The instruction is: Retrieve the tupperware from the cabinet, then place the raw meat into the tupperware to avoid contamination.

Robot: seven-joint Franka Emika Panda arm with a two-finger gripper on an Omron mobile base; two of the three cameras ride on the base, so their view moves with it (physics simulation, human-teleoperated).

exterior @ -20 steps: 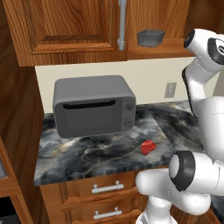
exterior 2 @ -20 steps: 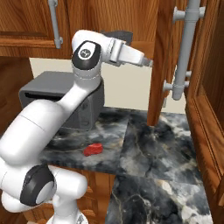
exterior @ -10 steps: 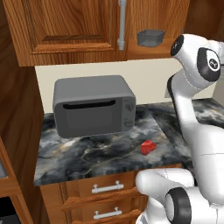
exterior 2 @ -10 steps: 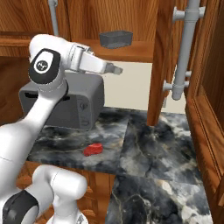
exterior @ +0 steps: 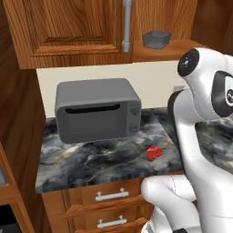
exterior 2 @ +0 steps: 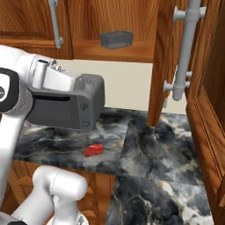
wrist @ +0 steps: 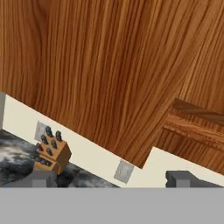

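1. Left base view: no writing readable. 1 tupperware sits upper right in the open cabinet; 1 raw meat lies lower right on the counter, beside 1 microwave.
2. Right base view: 1 tupperware at top centre, 1 raw meat lower left.
3. Hand view: gripper at bottom, spread wide and empty; 1 knife block lower left.

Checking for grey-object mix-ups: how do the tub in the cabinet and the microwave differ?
The tub is small; the microwave is far bigger. The tub sits up on the open cabinet shelf; the microwave stands on the counter. The tub is open-topped; the microwave is a closed box with a door. Both are grey.
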